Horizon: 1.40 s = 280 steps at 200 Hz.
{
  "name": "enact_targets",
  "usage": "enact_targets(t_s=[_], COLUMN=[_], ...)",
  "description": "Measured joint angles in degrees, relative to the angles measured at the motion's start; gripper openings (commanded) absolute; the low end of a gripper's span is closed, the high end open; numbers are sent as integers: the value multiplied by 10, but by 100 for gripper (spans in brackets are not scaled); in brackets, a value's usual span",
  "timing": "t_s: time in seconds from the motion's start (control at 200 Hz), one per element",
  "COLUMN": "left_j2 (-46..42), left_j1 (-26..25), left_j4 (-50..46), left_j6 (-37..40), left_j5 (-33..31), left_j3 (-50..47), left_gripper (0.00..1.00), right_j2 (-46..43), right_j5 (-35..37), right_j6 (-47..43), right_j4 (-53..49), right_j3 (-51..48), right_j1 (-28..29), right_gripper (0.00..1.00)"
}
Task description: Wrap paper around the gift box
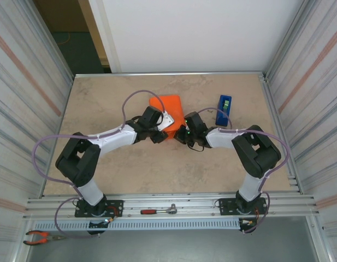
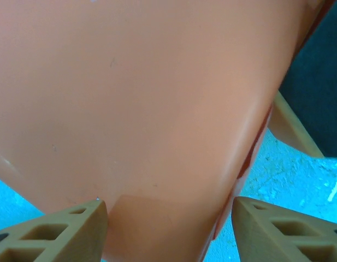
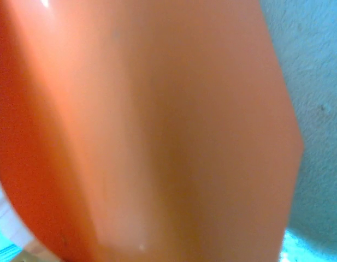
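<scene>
Two claws meet mid-table at the plain bright orange sheet of thin paper [image 1: 169, 106], which lies as a bent rectangle on the beige mottled tabletop [image 1: 102, 103]. A narrow blue tape dispenser [image 1: 225, 103] stands apart to its right. The left gripper [image 1: 157, 130] is at the sheet's near-left edge, and its tan fingers [image 2: 70, 232] are spread wide with the paper between them. The right gripper [image 1: 185, 132] is at the near-right edge. Its wrist view is a blur of orange, so I cannot tell whether that claw is spread or closed.
</scene>
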Motion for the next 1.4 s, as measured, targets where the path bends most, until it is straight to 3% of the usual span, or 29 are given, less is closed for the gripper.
enact_targets(t_s=[0.276, 0.551, 1.002, 1.403], left_j2=[-8, 2, 25, 54], left_j1=[-2, -24, -31, -32], left_j4=[-8, 47, 84, 61], left_j6=[12, 46, 63, 64], left_j5=[11, -48, -80, -99], left_j3=[-3, -26, -26, 18], left_gripper=[77, 78, 80, 65], right_j2=[0, 0, 2, 3], right_j5=[-16, -28, -30, -30], right_j6=[-13, -14, -14, -14], right_j4=[0, 0, 2, 2], right_j3=[10, 11, 12, 14], right_j1=[-17, -20, -21, -21], right_gripper=[0, 0, 0, 0])
